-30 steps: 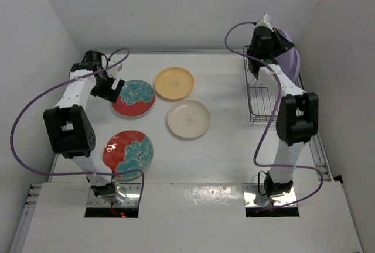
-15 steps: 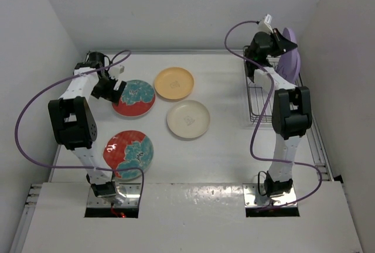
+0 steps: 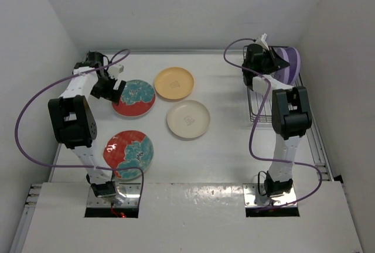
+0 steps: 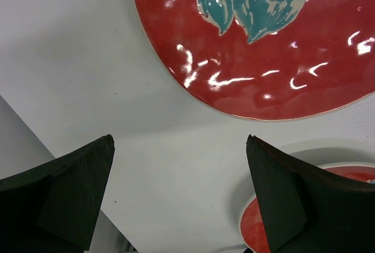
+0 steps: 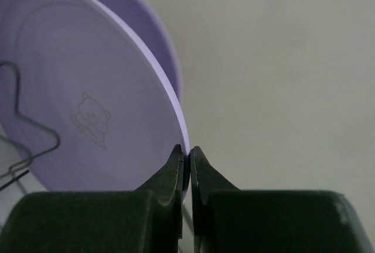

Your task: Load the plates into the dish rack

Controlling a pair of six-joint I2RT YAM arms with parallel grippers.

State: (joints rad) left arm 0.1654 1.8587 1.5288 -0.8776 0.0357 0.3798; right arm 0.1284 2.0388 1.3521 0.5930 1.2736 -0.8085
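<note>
My right gripper is shut on the rim of a lilac plate, held upright in the far end of the dark wire dish rack. A second lilac plate stands just to the right of it. My left gripper is open and empty, just left of a red floral plate. Another red floral plate lies at the near left. An orange-yellow plate and a cream plate lie in the middle.
White walls close in the table on the left, back and right; the rack stands close to the right wall. A rack wire crosses in front of the held plate. Purple cables loop from both arms.
My right gripper has lowered the lilac plate into the far end of the rack. My left gripper has stayed beside the far red floral plate.
</note>
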